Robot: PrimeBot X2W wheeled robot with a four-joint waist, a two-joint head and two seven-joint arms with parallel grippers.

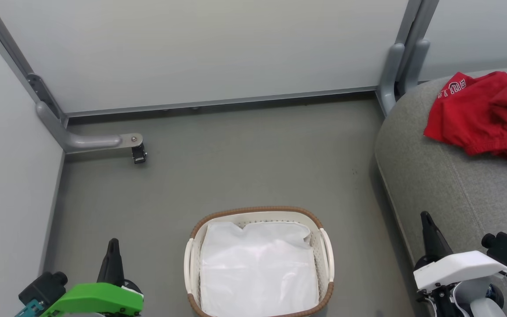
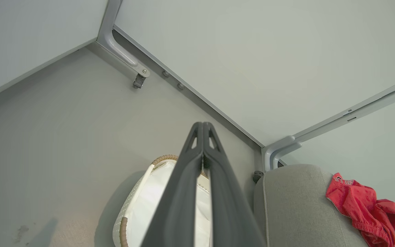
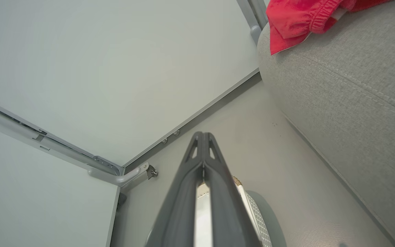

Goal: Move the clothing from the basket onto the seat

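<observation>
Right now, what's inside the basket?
The basket holds a crumpled white liner sheet spread across its inside; no red fabric shows on it. Anything beneath the sheet is covered. The red clothing lies on the seat.

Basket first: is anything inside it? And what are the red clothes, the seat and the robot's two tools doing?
basket: upright, no clothing inside, just the white liner sheet.
clothing: crumpled in a heap on the seat.
seat: carrying the clothing at its far end.
left tool: shut, holding nothing.
right tool: shut, holding nothing.
</observation>
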